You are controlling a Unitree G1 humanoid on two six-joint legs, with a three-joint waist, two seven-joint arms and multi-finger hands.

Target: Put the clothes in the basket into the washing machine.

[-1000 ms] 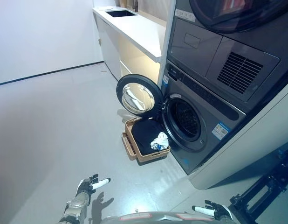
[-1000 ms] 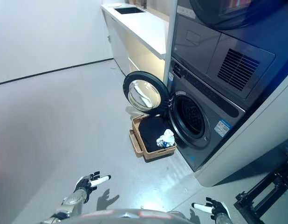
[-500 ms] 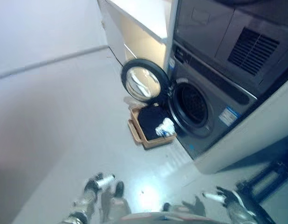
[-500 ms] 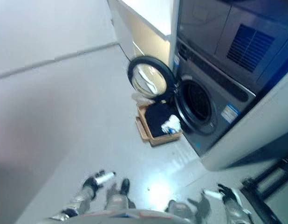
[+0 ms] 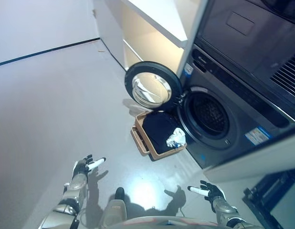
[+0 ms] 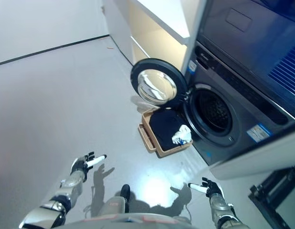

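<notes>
Standing well back, I hold my left hand (image 5: 83,167) and right hand (image 5: 207,191) spread open, empty. Clothes (image 5: 163,133) sit in the basket (image 5: 139,141) below the washing machine's (image 5: 219,129) open door (image 5: 152,88); careless reaching risks bumping that door.

Place: home laundry room
Evidence: front-loading washing machine (image 5: 219,121), door open, ahead of both hands; second appliance (image 5: 262,43) stacked above; white counter (image 5: 159,14) beyond; grey floor (image 5: 52,105)
</notes>
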